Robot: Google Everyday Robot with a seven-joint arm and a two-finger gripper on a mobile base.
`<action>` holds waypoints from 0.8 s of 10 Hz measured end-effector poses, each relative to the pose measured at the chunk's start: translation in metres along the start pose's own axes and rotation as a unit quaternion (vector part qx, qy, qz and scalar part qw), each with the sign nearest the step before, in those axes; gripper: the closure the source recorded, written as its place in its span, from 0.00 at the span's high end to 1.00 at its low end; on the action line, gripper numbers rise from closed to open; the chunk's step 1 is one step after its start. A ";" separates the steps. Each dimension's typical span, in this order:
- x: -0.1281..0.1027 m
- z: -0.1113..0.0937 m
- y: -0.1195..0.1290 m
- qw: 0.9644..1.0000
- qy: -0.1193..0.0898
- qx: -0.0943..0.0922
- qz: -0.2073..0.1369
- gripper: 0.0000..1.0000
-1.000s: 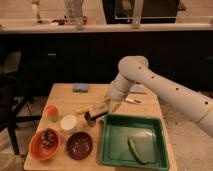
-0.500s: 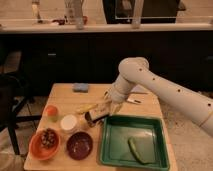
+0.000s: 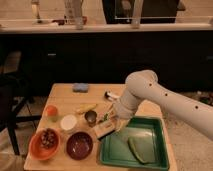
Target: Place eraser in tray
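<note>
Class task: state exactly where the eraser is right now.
In the camera view the eraser sits at the gripper, over the green tray's upper-left corner, right of the maroon bowl.

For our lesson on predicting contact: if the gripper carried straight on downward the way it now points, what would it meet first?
Probably the tray: the gripper, shut on the eraser, hangs about over its left rim, so the rim or floor comes first. Depth is unclear; it might instead meet the table.
</note>
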 end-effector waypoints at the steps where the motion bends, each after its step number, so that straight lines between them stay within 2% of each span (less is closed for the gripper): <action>1: 0.006 0.004 0.005 1.000 -0.004 -0.004 -0.003 0.00; 5: 0.059 0.022 0.034 0.999 -0.027 -0.025 0.010 0.00; 8: 0.073 0.030 0.039 0.998 -0.025 -0.050 0.007 0.00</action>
